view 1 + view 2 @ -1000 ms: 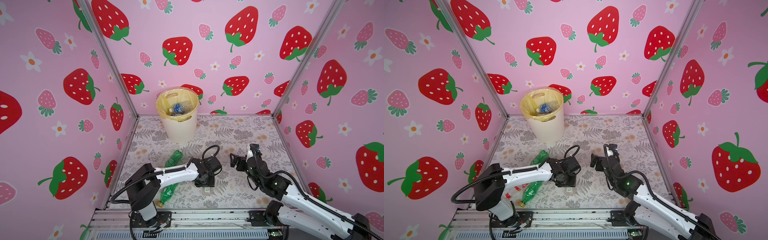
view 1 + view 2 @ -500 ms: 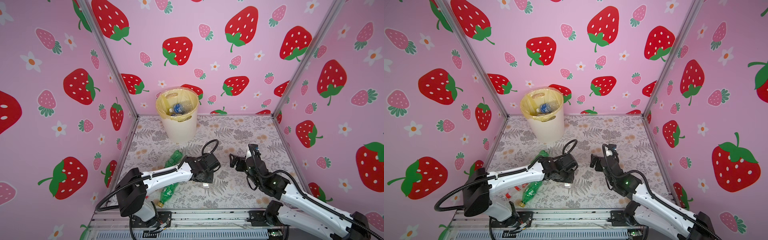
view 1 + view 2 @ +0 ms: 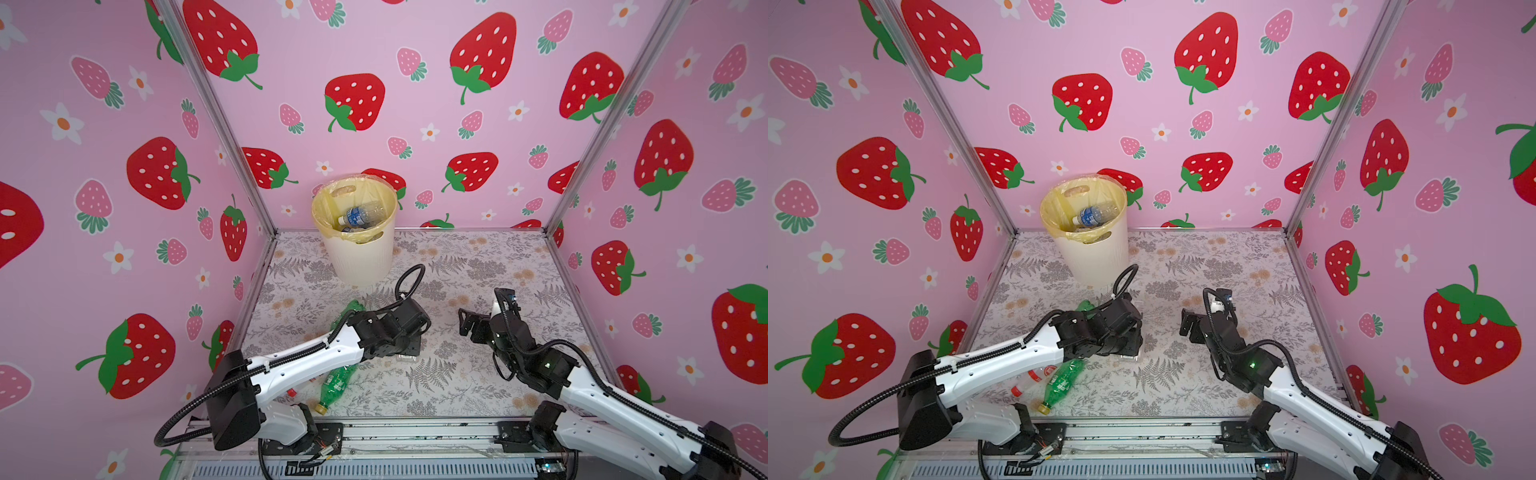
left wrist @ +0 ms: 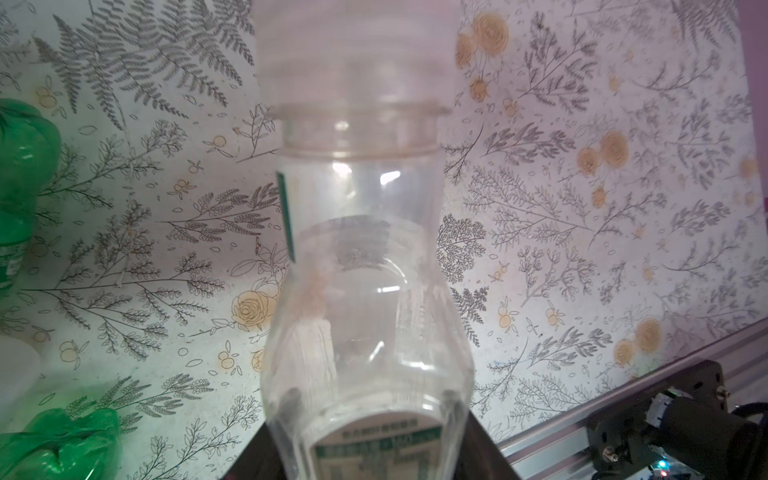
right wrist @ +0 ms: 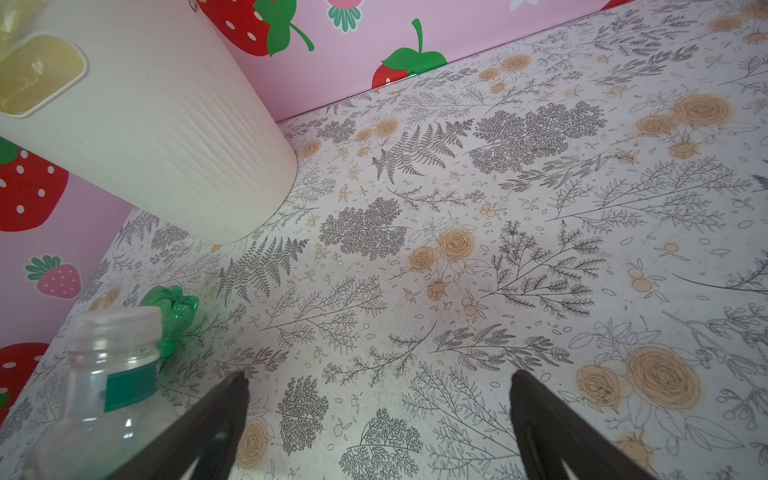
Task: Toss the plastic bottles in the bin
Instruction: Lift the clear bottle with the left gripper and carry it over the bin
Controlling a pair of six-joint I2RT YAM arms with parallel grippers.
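Plastic bottle (image 4: 357, 270), clear with a whitish cap and a green-edged label, pinched in the left gripper (image 3: 407, 351). The jaws press on its lower body and the cap end points up, over the flowered table (image 3: 449, 386); whether it is clear of the table cannot be told. Right gripper (image 5: 380, 376): spread wide and empty, low over bare table, apart from the bin (image 3: 361, 262).

The bin stands at the back of the table, left of centre in both top views. A blue-labelled bottle (image 3: 359, 216) already lies inside on the yellowish liner (image 3: 328, 208). Left on the table are a green bottle (image 3: 338, 380) with a yellow cap near the front edge beneath the left arm (image 3: 307, 365), a second green bottle (image 3: 348, 309) just behind the left gripper, and a clear bottle with a red cap (image 3: 1034, 379) beside the first green one.

Step in hand, as judged: the grasp is made and the carry to the bin is due. The next move calls for a lift high enough to clear the rim, since the bin is far taller than the bottle, then travel back and leftward over the opening, then release above the liner. The second green bottle lies between the left gripper and the bin and should be passed over, not swept
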